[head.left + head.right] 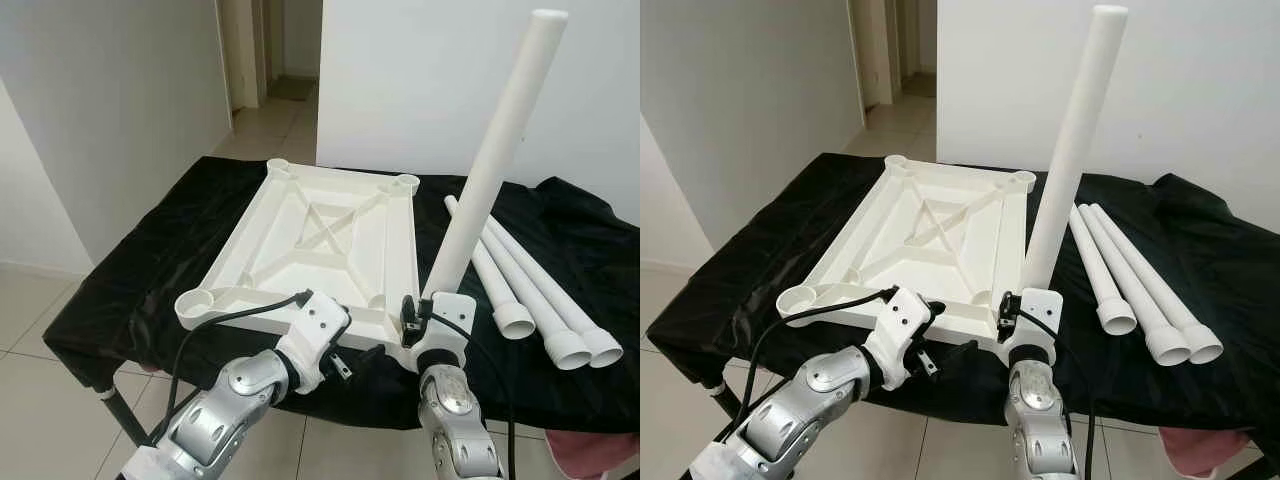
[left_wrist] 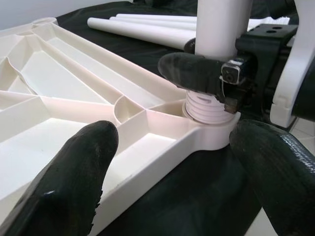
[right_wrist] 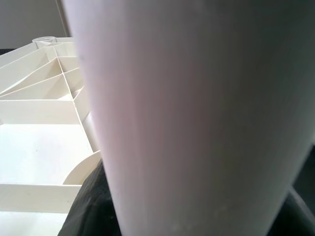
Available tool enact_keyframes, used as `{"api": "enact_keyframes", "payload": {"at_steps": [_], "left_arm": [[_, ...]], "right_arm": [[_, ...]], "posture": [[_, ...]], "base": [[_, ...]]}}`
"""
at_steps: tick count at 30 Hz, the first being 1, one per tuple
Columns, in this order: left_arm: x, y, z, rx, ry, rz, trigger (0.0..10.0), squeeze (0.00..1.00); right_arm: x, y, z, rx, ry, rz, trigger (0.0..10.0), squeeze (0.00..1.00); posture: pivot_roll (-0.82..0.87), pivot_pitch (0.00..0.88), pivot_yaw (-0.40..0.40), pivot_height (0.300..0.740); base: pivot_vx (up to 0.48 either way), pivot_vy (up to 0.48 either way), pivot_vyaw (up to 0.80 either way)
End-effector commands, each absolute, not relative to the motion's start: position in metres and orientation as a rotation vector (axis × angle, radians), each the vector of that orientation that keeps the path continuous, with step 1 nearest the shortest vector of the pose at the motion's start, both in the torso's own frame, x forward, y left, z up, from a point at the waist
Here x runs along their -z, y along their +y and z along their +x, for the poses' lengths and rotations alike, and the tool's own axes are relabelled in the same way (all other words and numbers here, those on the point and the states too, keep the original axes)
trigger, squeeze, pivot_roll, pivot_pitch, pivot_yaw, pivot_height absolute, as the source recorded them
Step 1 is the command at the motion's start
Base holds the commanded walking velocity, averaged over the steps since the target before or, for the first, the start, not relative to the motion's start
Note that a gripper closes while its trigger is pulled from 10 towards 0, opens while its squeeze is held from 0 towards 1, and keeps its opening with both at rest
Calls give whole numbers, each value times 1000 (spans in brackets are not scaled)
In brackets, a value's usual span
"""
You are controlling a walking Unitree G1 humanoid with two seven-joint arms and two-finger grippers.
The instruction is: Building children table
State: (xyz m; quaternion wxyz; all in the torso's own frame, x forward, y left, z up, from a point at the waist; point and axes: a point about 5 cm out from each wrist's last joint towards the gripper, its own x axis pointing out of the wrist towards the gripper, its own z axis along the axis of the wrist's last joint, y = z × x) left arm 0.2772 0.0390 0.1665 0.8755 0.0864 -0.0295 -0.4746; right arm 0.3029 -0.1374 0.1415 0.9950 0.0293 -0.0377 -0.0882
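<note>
One leg up, three lying flat

Four white legs are in view, and one of them, the upright leg point(image 1: 495, 150), stands with its long axis rising from the near right corner socket point(image 2: 211, 129) of the tabletop point(image 1: 330, 235), leaning a little to the right toward its closed top end. Its threaded foot sits in that socket (the threads show in the left wrist view). The tabletop lies upside down, ribs up, on a black cloth point(image 1: 130, 290) over a table, its long axis running away from the robot.

The right gripper point(image 2: 206, 73) is at the base of the upright leg, its black fingers pinching the tube just above the socket. The left gripper point(image 1: 340, 355) hovers just off the tabletop's near edge, left of the socket, its fingers point(image 2: 74, 177) spread apart and holding nothing.

The three spare legs point(image 1: 525, 285) lie side by side on the cloth to the right of the tabletop, touching or nearly so, open ends toward the robot, long axes pointing away and slightly left.
</note>
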Motion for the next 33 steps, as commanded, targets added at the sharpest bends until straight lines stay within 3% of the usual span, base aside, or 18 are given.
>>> {"api": "enact_keyframes", "payload": {"at_steps": [1,4,5,6,7,15,16,18,19,33], "left_arm": [[-165,39,275,1034,-64,189,10000,0],[-166,39,276,1035,-67,191,10000,0],[-166,39,276,1034,-69,191,10000,0],[-166,39,276,1034,-70,191,10000,0],[-166,39,276,1034,-71,191,10000,0],[-166,39,275,1033,-78,195,10000,0],[-166,40,276,1032,-79,195,10000,0],[-166,40,276,1032,-79,196,10000,0],[-166,40,276,1032,-79,196,10000,0],[-167,40,276,1045,-83,197,10000,0]], "right_arm": [[-124,-139,300,206,27,80,10000,0],[-126,-138,300,211,19,79,10000,0],[-127,-139,300,205,5,88,10000,216],[-128,-139,300,200,-4,95,10000,216],[-130,-139,299,189,-18,98,10000,1000],[-137,-146,297,66,-75,85,10000,1000],[-138,-148,298,19,-79,88,10000,169],[-139,-149,298,-11,-81,89,10000,169],[-140,-151,299,-52,-90,77,10000,0],[-149,-158,324,-450,-84,-117,10000,0]], "posture": [[-39,59,2,740],[-40,54,1,740],[-40,52,0,740],[-40,52,0,740],[-39,51,0,740],[-37,47,-2,740],[-38,46,-2,740],[-38,47,-2,740],[-38,47,-2,740],[-39,48,9,740]], "base": [[0,0,0],[0,0,0],[0,0,0],[0,0,0],[0,0,0],[0,0,0],[0,0,0],[0,0,0],[0,0,0],[0,0,0]]}}
